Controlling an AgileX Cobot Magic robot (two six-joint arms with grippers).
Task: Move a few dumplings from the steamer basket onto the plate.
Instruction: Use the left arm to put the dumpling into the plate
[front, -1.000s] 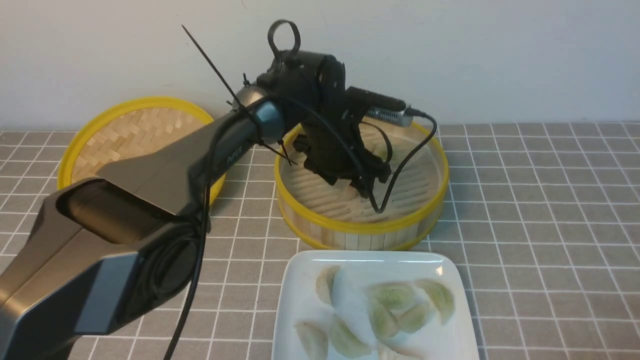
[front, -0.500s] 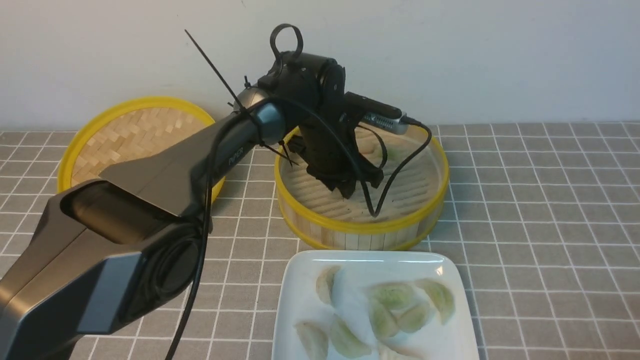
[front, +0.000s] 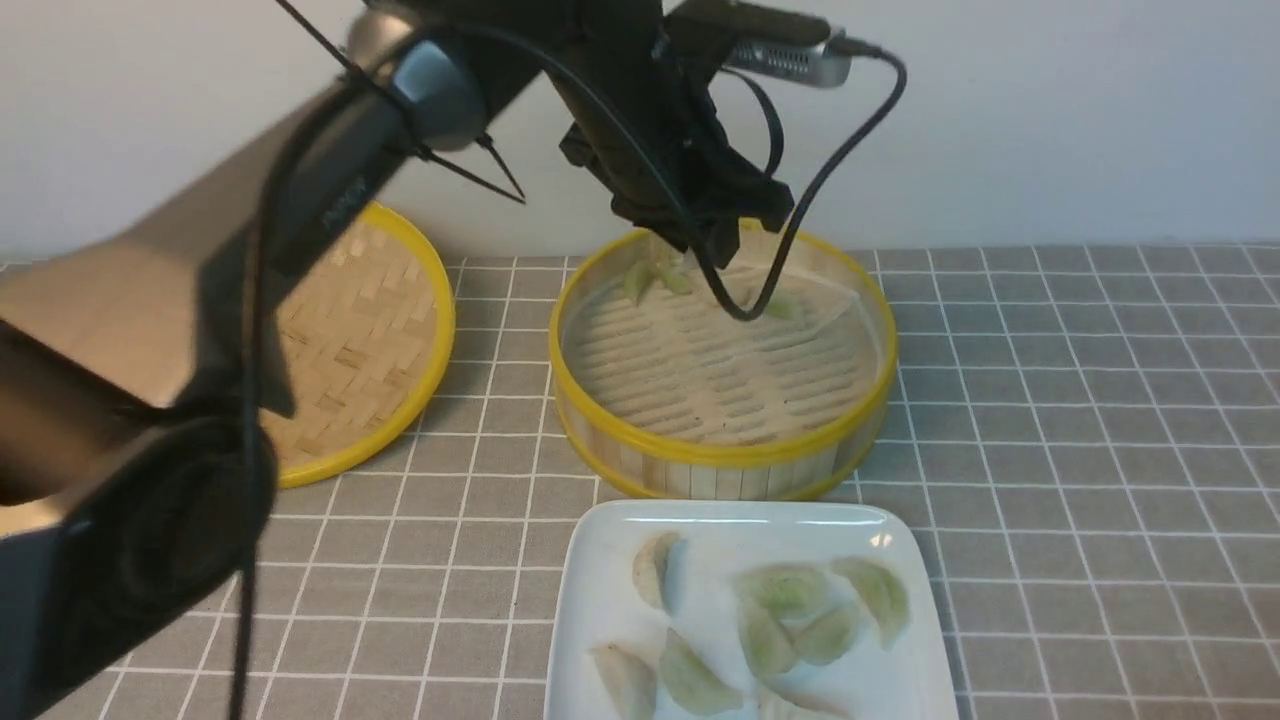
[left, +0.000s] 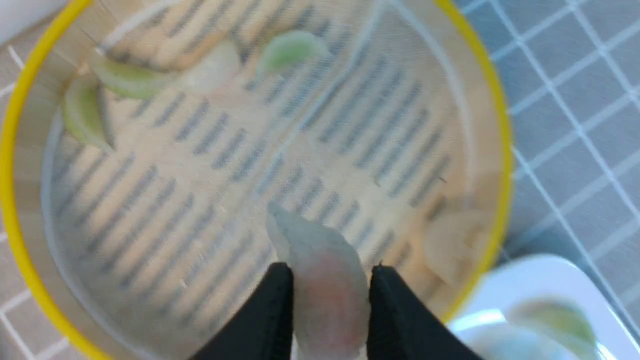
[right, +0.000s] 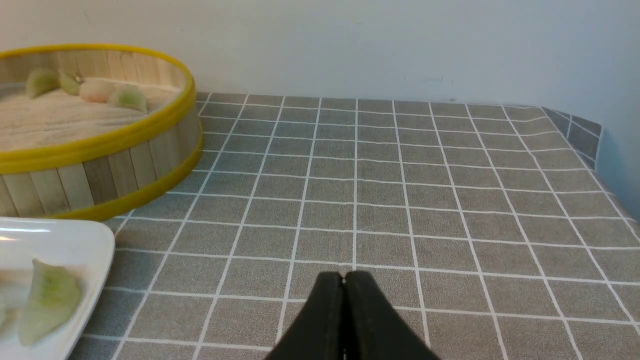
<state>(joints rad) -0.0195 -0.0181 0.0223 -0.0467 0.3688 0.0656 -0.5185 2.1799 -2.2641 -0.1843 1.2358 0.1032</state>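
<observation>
My left gripper (front: 705, 245) hangs above the far side of the steamer basket (front: 720, 455). In the left wrist view the gripper (left: 330, 272) is shut on a pale, faintly pink dumpling (left: 325, 280), held clear above the basket's slatted floor (left: 500, 150). Another pinkish dumpling (right: 96, 90) lies at the basket's far wall among green ones. The white plate (front: 600, 600) sits in front of the basket and holds several green-tinted dumplings. My right gripper (right: 344, 277) is shut and empty over the tablecloth, right of the plate (right: 50, 240); it is out of the front view.
The woven yellow-rimmed lid (front: 360, 340) lies left of the basket, partly behind my left arm. Green dumplings (front: 640, 280) lie along the basket's back wall. The wall runs behind everything. The table's right edge (right: 600, 150) shows in the right wrist view.
My left gripper has risen from the basket floor to above its far rim. The arm has swung up with it.
</observation>
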